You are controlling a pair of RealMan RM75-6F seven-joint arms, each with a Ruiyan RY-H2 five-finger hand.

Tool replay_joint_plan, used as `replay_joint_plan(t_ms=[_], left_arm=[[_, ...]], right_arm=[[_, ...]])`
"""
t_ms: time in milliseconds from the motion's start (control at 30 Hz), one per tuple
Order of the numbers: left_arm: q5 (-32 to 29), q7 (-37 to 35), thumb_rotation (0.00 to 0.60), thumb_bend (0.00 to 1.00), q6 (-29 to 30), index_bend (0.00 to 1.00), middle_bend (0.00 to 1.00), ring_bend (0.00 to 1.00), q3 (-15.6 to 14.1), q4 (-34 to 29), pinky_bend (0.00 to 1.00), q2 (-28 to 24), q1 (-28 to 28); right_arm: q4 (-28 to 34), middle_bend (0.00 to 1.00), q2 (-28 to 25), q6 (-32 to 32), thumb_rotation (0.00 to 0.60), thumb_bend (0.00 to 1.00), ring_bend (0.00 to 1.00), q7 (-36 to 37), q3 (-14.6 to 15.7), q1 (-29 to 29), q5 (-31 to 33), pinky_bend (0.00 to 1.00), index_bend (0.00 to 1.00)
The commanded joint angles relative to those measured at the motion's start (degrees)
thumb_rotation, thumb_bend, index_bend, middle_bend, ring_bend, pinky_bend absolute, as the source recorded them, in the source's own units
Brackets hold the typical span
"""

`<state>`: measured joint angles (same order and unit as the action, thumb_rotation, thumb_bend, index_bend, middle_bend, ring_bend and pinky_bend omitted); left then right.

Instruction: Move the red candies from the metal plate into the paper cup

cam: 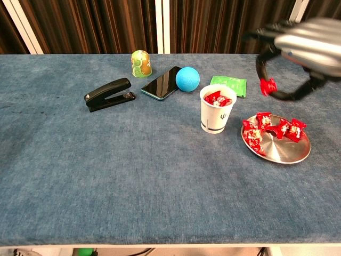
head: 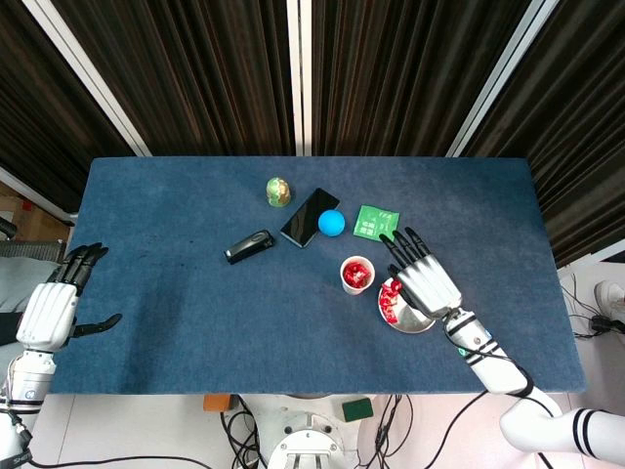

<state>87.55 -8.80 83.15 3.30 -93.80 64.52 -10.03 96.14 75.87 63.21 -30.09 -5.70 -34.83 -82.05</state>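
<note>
My right hand [cam: 301, 48] hangs raised above the table, up and to the right of the paper cup [cam: 217, 109], and pinches one red candy [cam: 265, 85] between thumb and a finger. In the head view the right hand [head: 422, 278] covers part of the metal plate [head: 412, 320], beside the cup [head: 357, 275]. The cup holds several red candies. Several more red candies [cam: 272, 129] lie on the far half of the metal plate [cam: 287, 152]. My left hand [head: 54, 303] is off the table's left edge, fingers apart, holding nothing.
Behind the cup lie a green packet [cam: 229, 84], a blue ball [cam: 187, 79] and a black phone [cam: 161, 82]. A black stapler [cam: 108, 94] lies further left, and a small green-yellow container [cam: 140, 63] stands at the back.
</note>
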Motion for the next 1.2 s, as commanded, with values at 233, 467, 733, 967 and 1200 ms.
replay_joint_plan(t_ms=[233,467,733,967,1200], left_arm=[[-0.14,-0.60,0.600,0.09,0.67,0.11,0.07,0.05,0.19,0.24,0.22,-0.26,0.33],[-0.44,-1.22,0.600,0.09,0.56,0.11,0.07,0.05,0.32,0.56,0.22,-0.36,0.35],[-0.54,-1.46,0.600,0.09,0.25,0.11,0.07,0.05,0.35,0.75,0.22,-0.36,0.23],[-0.47,-1.29,0.600,0.09,0.40,0.11,0.07,0.05,0.32,0.65,0.22,-0.36,0.32],[-0.34,-1.24,0.600,0.09,0.50,0.11,0.07,0.05,0.27,0.63,0.22,-0.37,0.37]], right_arm=[[-1.63,0.01,4.67,-6.12,0.600,0.36,0.00,-5.84,-5.43,-7.04,6.92,0.00,0.57],[-4.98,0.02,7.90,-9.29,0.600,0.35,0.00,-9.33,-6.24,-10.50,11.76,0.00,0.57],[-5.18,0.01,8.25,-10.40,0.600,0.34,0.00,-10.20,-5.14,-11.82,14.20,0.00,0.46],[-3.94,0.01,7.45,-9.11,0.600,0.34,0.00,-9.56,-4.22,-11.86,13.60,0.00,0.42],[-0.49,0.01,4.00,-3.82,0.600,0.34,0.00,-6.42,-2.17,-8.55,9.29,0.00,0.41]])
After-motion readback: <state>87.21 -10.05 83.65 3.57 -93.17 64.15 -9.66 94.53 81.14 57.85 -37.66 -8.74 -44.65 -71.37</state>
